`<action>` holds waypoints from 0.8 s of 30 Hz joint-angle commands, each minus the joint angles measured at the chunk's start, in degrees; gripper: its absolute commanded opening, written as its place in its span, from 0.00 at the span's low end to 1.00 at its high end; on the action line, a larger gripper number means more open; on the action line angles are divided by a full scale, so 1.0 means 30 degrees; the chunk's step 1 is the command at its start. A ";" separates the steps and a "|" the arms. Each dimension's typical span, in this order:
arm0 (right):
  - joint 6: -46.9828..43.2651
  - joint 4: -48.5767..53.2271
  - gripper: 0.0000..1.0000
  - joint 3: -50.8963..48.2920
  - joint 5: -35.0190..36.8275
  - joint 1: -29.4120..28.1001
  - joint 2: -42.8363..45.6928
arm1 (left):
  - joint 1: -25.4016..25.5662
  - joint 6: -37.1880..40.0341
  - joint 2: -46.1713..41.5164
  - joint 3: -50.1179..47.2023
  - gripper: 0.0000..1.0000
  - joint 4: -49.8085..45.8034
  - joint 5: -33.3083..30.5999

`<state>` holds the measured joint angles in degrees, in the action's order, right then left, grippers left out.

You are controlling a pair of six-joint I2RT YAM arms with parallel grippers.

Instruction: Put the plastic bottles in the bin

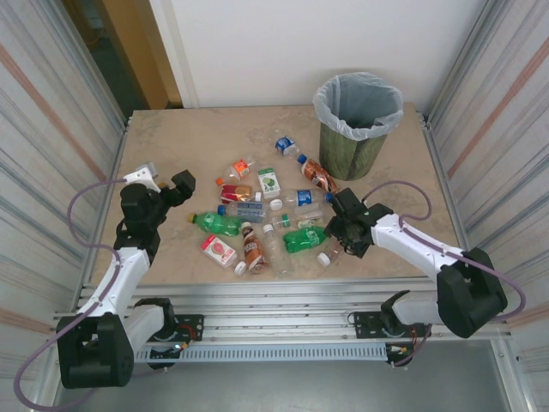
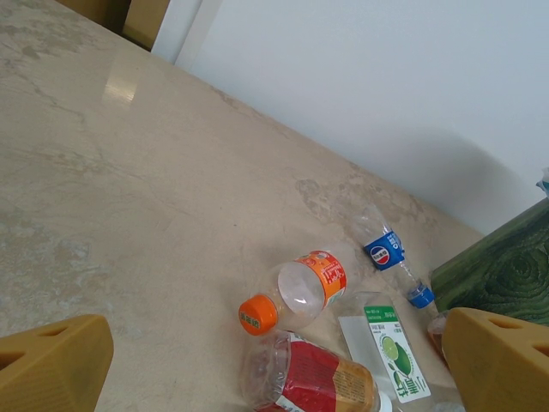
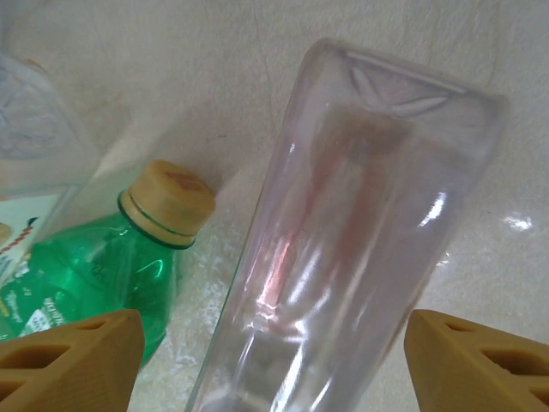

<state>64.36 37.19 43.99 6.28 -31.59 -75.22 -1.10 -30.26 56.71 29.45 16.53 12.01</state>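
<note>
Plastic bottles (image 1: 219, 223) scattered | my right gripper (image 3: 274, 352) astride clear bottle (image 3: 343, 215), unpinched, lined for grab | left gripper (image 2: 274, 360) wide, idle

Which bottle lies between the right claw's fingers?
The clear bottle, centred in the right gripper; the tan-capped green bottle lies off-centre beside it.

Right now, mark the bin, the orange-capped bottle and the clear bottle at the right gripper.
bin (image 1: 350, 156): top external view, green wall.
orange-capped bottle (image 2: 300, 286): left wrist view, clear body.
clear bottle (image 3: 360, 232): right wrist view, mid-body.

Loose bottles (image 1: 219, 224) near upright bin (image 1: 352, 156)
</note>
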 commanded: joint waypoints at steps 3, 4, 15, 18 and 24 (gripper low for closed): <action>0.0479 -0.1342 0.70 -0.0895 -0.0329 0.0520 -0.0885 | 0.0039 0.0037 -0.0061 -0.0061 0.99 0.0205 0.0009; 0.0487 -0.1594 0.68 -0.1043 -0.0416 0.0639 -0.1034 | 0.0045 0.0053 -0.0044 -0.0062 0.99 0.0201 -0.0001; -0.0126 -0.1866 0.33 -0.1518 -0.0262 0.1586 -0.1052 | 0.0046 0.0189 -0.0297 -0.0046 0.99 -0.0033 -0.0125; -0.0867 -0.0393 0.25 -0.0797 0.0694 0.1813 0.0020 | 0.0066 0.0181 -0.0372 -0.0044 0.99 -0.0015 -0.0193; -0.3804 0.3995 0.22 0.2816 0.4025 0.2114 0.2624 | 0.0032 0.0097 -0.0590 -0.0061 0.99 0.0057 -0.0253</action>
<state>59.20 41.01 45.95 10.76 -25.82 -71.79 -1.10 -30.24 56.31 29.45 16.47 11.97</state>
